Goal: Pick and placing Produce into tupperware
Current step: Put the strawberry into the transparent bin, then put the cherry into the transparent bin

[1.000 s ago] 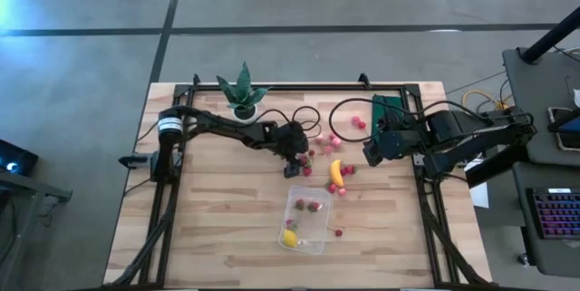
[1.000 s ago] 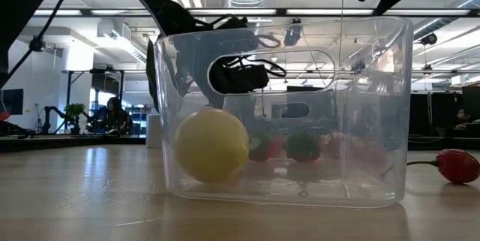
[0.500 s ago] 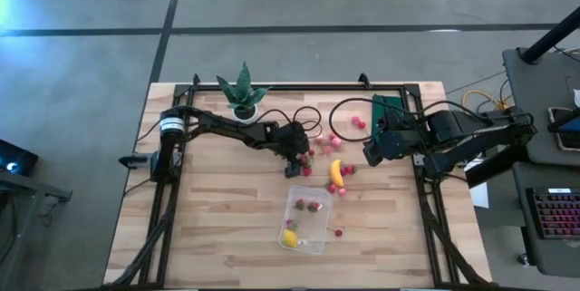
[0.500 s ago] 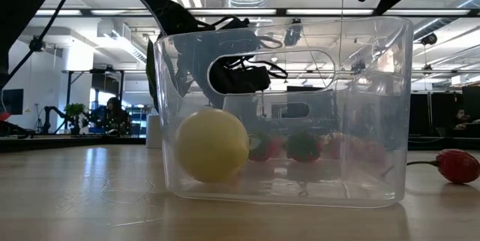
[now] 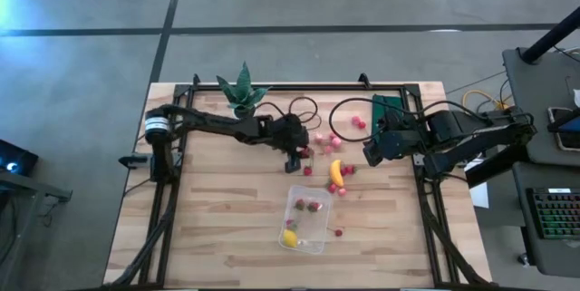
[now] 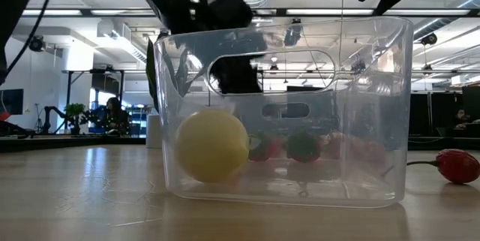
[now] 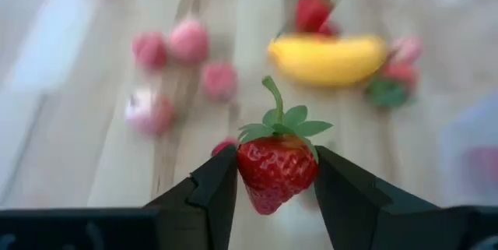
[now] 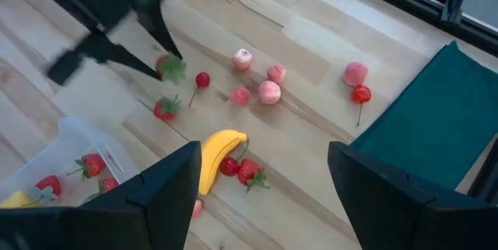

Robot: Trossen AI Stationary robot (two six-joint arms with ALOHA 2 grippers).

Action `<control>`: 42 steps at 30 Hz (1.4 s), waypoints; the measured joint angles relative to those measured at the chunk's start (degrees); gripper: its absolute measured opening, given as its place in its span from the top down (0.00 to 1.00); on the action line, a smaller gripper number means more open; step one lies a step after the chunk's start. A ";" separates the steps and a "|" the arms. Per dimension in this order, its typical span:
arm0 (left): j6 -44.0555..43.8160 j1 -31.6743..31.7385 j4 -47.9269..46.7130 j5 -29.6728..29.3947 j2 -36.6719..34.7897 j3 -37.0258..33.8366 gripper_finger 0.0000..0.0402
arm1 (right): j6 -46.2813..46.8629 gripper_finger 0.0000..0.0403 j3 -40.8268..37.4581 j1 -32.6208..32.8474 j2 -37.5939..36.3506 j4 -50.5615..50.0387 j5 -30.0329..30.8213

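My left gripper (image 7: 276, 180) hangs above the table's middle (image 5: 294, 155), shut on a red strawberry (image 7: 276, 166) with a green cap. Beyond it the banana (image 7: 327, 58) and several pink and red berries (image 7: 187, 41) lie loose on the wood. The clear tupperware (image 5: 308, 218) stands near the front; a yellow lemon (image 6: 211, 145) and a few strawberries (image 5: 312, 206) lie on its floor. At the table's right my right gripper (image 5: 372, 153) waits high, open and with nothing between its fingers. My left gripper pinches the strawberry by its two red sides (image 7: 247, 174), one finger (image 7: 214, 191) on each side. The fingers slant down from the table's left. The berry is lifted clear of the table, its green cap and stalk (image 7: 274, 98) pointing away from the gripper.
A spiky plant in a white pot (image 5: 243, 96) stands at the far left, a dark green mat (image 5: 390, 110) at the far right, and black cable loops (image 5: 304, 114) lie between them. A red cherry (image 6: 457, 164) lies right of the tub.
My left gripper has shut on the strawberry and risen, tipping a little more level. The strawberry has left the wood and now hangs clear of it.
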 joint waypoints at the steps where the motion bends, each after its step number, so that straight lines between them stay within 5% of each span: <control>1: -0.20 -0.25 -0.35 1.14 -1.64 -0.03 0.65 | 0.01 0.33 0.00 0.00 0.00 -0.01 0.00; 6: -7.59 -3.55 0.38 14.64 -7.59 -0.35 0.65 | 0.02 0.33 0.00 0.00 0.02 0.00 0.00; 12: -11.89 -12.55 -0.24 18.99 -8.36 -0.76 0.64 | 0.13 0.33 0.00 0.00 0.01 0.00 -0.12; 20: -22.06 -15.86 0.46 18.07 -5.55 -0.88 0.62 | 1.06 0.33 0.00 0.00 0.01 0.04 -2.88; 30: -25.36 -16.04 -1.04 15.38 -5.61 -0.81 0.38 | 3.14 0.33 0.00 0.00 0.02 0.09 -6.71; 42: -26.33 -7.56 -7.97 8.77 -7.58 3.28 0.36 | 1.96 0.33 0.01 0.00 0.01 0.14 -6.09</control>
